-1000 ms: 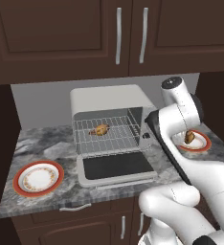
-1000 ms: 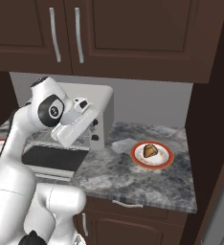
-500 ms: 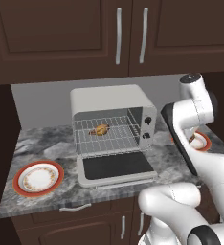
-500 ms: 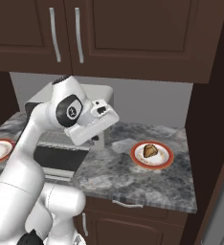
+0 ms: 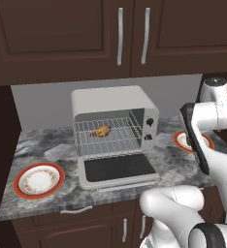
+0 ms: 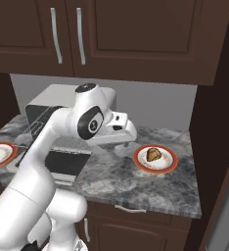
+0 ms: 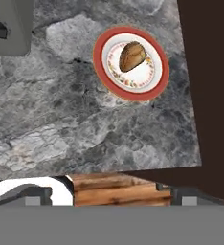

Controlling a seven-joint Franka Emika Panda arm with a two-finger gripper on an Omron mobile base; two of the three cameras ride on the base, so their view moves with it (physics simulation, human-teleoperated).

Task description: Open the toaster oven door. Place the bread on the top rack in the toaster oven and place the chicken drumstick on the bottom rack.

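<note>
Both base views face the counter (image 5: 52, 145) from behind; hand view looks down, seemingly high.

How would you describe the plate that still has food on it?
Start at the toaster oven on the grey counter. To the side of its knobs lies a red-rimmed plate holding a brown bread. The other plate, beyond the oven, is bare.

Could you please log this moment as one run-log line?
boxy off-white toaster oven: door down | browned food item: on wire rack | brown bread: on red-rimmed plate | gripper: open, empty
</note>
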